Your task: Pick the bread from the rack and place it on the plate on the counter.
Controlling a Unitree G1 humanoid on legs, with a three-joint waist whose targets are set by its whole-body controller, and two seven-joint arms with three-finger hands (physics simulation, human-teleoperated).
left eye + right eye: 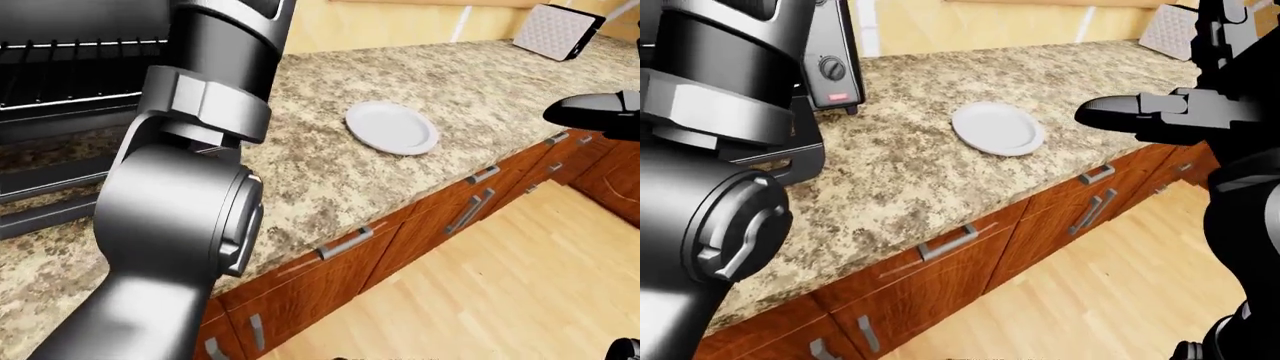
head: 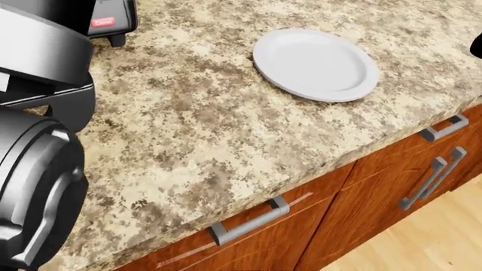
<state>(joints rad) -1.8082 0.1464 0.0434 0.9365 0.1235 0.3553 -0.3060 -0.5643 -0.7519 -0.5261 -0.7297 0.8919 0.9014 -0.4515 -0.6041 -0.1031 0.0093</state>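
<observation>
A white plate (image 2: 315, 64) lies bare on the speckled granite counter (image 2: 196, 130), right of centre in the head view. The black toaster oven (image 1: 830, 67) stands at the views' upper left, and its wire rack (image 1: 70, 52) shows in the left-eye view. No bread shows in any view. My grey left arm (image 1: 180, 217) fills the left side and rises past the top edge by the oven, so its hand is hidden. My black right arm shows only in part, right of the plate, its hand and fingers out of view.
Wooden drawers with grey bar handles (image 2: 248, 223) run under the counter edge, and light wood floor (image 1: 480, 292) lies below. A quilted white board (image 1: 555, 30) leans at the far right of the counter. The oven's foot (image 2: 60, 107) rests on the counter near my left arm.
</observation>
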